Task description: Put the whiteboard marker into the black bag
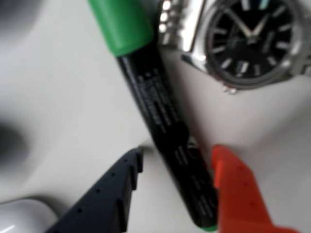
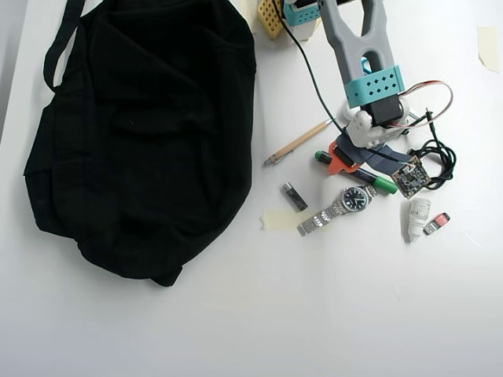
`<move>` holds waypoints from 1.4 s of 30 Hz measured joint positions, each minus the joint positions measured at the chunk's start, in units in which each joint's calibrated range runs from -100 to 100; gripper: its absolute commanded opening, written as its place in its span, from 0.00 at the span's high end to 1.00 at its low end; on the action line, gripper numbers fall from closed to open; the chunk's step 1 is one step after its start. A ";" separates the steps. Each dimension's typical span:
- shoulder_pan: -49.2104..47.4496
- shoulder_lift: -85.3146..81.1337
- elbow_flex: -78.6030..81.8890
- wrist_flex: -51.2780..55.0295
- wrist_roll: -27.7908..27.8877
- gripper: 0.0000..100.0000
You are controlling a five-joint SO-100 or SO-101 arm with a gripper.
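Whiteboard marker (image 2: 357, 173) lying flat on the white surface (image 2: 236, 314), well to the right of the black bag (image 2: 141, 133) in the overhead view and apart from it. Dark printed barrel running diagonally in the wrist view (image 1: 165, 126), green cap toward the top, thin green tail end at the bottom edge. Tool (image 1: 177, 167) spread open and straddling the barrel: dark ribbed finger (image 1: 114, 191) to the left of the marker with a gap of bare surface between, orange finger (image 1: 238, 189) to the right, just beside the barrel's lower end; contact there cannot be told through the blur. Nothing gripped. In the overhead view, tool (image 2: 350, 161) low over the marker, the marker's green cap poking out to the lower right and its green tail to the upper left. Steel wristwatch (image 2: 350, 200) with a dark dial just below the marker in the overhead view, close to the cap in the wrist view (image 1: 252, 41). Slim tan wooden pen (image 2: 299, 143) to the upper left of the marker, between it and the bag. Short grey cylinder (image 2: 295, 196) to the lower left of the marker. Small circuit board (image 2: 411, 178) just right of the cap. Bag slumped, strap handle at its top left.
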 measured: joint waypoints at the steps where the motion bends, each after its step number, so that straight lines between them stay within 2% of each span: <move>1: 0.15 0.00 0.34 -0.43 0.00 0.88; 5: 0.15 -0.08 0.94 -1.36 -0.05 0.98; 16: 0.22 -0.50 0.26 -0.43 -0.88 0.98; 22: 2.72 -5.17 -6.14 7.58 -3.42 0.98; 29: 11.30 -15.51 -11.35 13.80 -4.88 0.98; 42: 32.88 -17.76 -11.52 14.40 -6.20 0.98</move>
